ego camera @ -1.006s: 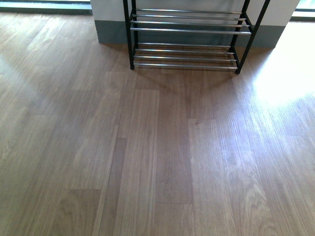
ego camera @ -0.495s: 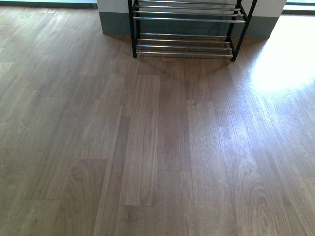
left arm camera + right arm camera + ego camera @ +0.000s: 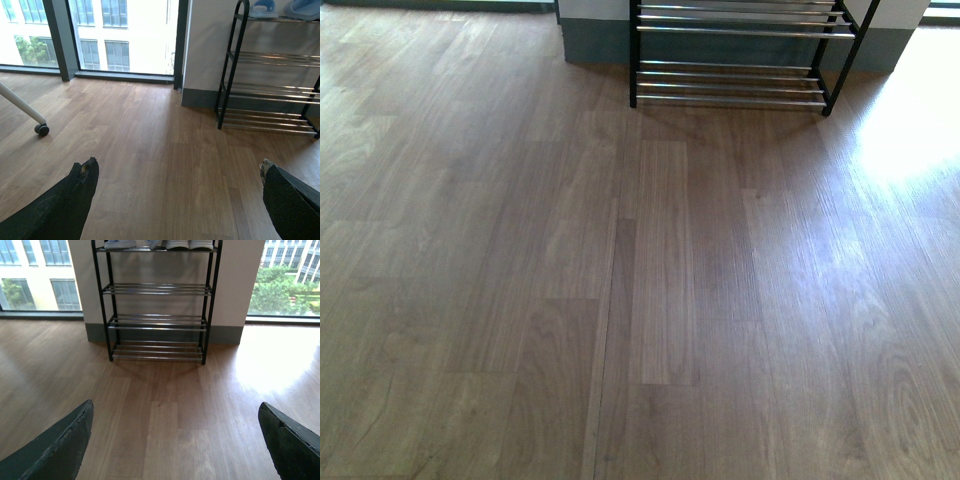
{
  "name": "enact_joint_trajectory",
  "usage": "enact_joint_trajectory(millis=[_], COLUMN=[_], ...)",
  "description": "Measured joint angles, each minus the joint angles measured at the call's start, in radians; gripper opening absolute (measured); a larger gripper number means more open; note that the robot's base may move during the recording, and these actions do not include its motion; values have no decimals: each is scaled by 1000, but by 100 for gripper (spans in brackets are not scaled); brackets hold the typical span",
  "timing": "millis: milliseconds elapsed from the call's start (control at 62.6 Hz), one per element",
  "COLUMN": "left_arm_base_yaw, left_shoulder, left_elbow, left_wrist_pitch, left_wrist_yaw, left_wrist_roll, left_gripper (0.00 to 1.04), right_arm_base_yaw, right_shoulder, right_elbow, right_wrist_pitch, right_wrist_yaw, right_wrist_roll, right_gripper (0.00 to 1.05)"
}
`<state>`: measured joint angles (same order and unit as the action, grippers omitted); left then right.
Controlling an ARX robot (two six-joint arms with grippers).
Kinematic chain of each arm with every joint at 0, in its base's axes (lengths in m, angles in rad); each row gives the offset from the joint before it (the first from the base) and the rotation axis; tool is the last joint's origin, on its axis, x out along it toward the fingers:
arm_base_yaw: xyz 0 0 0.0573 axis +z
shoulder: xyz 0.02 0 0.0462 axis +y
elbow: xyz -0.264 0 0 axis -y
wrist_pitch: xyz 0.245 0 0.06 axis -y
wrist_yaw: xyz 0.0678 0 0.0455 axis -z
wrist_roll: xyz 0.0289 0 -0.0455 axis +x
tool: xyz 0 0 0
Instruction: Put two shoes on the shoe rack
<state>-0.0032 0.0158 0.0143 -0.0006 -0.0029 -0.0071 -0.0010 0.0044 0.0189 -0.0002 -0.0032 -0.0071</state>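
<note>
left pincer (image 3: 177, 200) wide open, right pincer (image 3: 175, 440) wide open, both empty

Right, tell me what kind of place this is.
Probably an upper-floor room in an office or flat: wood-look plank floor, a metal shoe rack against a white wall, and floor-to-ceiling windows facing other buildings.

shoes (image 3: 160, 244) on shoe rack (image 3: 157, 315) top, against wall (image 3: 235, 275)

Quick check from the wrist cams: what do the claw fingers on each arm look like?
Left claw: two black, tapering fingers with a rough, grainy surface and chipped pale tips. Right claw: similar dark, matte, wedge-shaped fingers, slightly greenish-grey. No cables or markings visible; neither arm shows in the front view.
</note>
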Motion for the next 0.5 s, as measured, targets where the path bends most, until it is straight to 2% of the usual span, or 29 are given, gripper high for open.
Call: enact_joint_trajectory(millis=[495], left_arm_base_yaw=[0], left_shoulder=[0], left_elbow=[0], left_wrist_pitch=[0], left_wrist_yaw=[1], left_wrist_roll=[0], left_gripper=[95], right_arm_base_yaw=[0], right_shoulder=[-2], right_elbow=[0], right_wrist_pitch=[0], right_wrist_yaw=[0], right_wrist_roll=[0], right_gripper=[96])
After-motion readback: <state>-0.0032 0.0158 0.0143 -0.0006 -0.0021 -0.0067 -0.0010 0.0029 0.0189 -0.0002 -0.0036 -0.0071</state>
